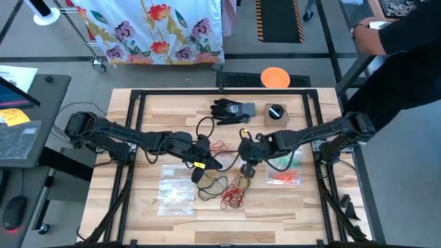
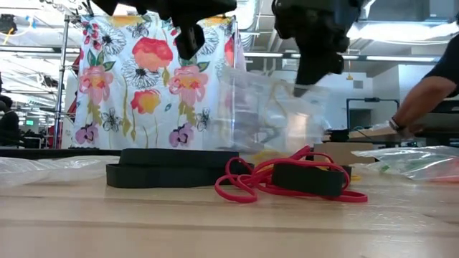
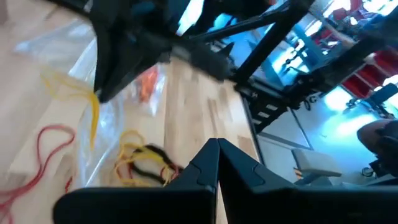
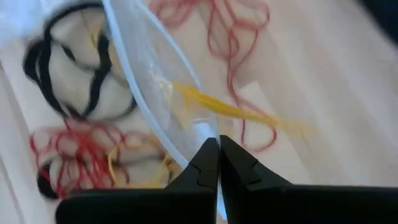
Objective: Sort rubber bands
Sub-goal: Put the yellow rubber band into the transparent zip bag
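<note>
My right gripper (image 1: pixel 246 157) hangs over the table's middle, shut on a clear plastic bag (image 2: pixel 272 115) that holds a yellow rubber band (image 4: pixel 230 111). My left gripper (image 1: pixel 212 163) is raised just left of the bag, shut, with nothing showing between its fingertips (image 3: pixel 216 152). Loose rubber bands lie flat on the wood below: red ones (image 1: pixel 234 196), black ones (image 1: pixel 213 184), and a yellow and black tangle (image 3: pixel 140 163). More red bands (image 1: pixel 219 146) lie farther back. My right gripper pinches the clear bag's upper edge (image 4: pixel 200 127) between its two fingers, slanting down from above. The bag hangs below the fingers, clear of the table, with the yellow band inside it.
Two clear bags (image 1: pixel 176 189) lie flat at the near left. Bags with green (image 1: pixel 282 164) and orange (image 1: pixel 284 179) bands lie at the right. A black glove (image 1: pixel 231 110) and a small box (image 1: pixel 275 114) sit at the far side. A person's arm (image 2: pixel 423 93) shows beyond the far right edge.
</note>
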### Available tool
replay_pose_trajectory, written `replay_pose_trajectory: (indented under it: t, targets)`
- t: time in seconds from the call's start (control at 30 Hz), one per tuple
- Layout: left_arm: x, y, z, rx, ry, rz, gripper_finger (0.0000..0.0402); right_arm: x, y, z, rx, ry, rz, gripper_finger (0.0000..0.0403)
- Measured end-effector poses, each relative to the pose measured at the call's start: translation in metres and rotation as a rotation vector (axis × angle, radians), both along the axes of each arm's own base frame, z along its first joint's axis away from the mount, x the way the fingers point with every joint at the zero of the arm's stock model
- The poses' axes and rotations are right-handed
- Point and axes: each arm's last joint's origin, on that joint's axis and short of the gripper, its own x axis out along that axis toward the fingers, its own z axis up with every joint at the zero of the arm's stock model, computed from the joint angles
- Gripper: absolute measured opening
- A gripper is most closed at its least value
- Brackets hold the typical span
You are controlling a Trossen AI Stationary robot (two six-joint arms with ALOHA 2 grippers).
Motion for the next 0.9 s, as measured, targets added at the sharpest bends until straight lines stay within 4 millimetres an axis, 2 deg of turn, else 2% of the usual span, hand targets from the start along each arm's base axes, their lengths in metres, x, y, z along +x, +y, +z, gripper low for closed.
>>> replay_pose_trajectory:
  t: [0.17, 0.3, 0.4, 0.47, 0.6, 0.73, 0.9]
  targets:
    - [-0.002, 0.002, -0.005, 0.029, 0.055, 0.06, 0.0, 0.008, -0.003, 0.008, -0.031, -0.107, -0.115, 0.0005]
    - [-0.002, 0.002, -0.003, 0.031, 0.043, 0.068, 0.0, 0.009, -0.006, 0.012, -0.003, -0.089, -0.019, 0.0005]
    - [-0.002, 0.002, -0.004, 0.032, 0.05, 0.068, 0.0, 0.002, -0.013, 0.011, -0.178, -0.051, -0.2, 0.0005]
    - [-0.002, 0.002, -0.004, 0.031, 0.047, 0.068, 0.0, 0.003, -0.015, 0.015, -0.26, -0.09, -0.247, 0.0005]
    - [-0.002, 0.002, -0.004, 0.031, 0.048, 0.066, 0.0, 0.004, -0.005, 0.014, -0.13, -0.056, -0.107, 0.0005]
    - [-0.002, 0.001, -0.004, 0.03, 0.047, 0.064, 0.0, 0.0, -0.014, 0.011, -0.139, -0.013, -0.192, 0.0005]
    - [-0.003, -0.001, -0.004, 0.031, 0.046, 0.057, 0.0, 0.0, -0.015, 0.01, -0.053, 0.005, -0.174, 0.0005]
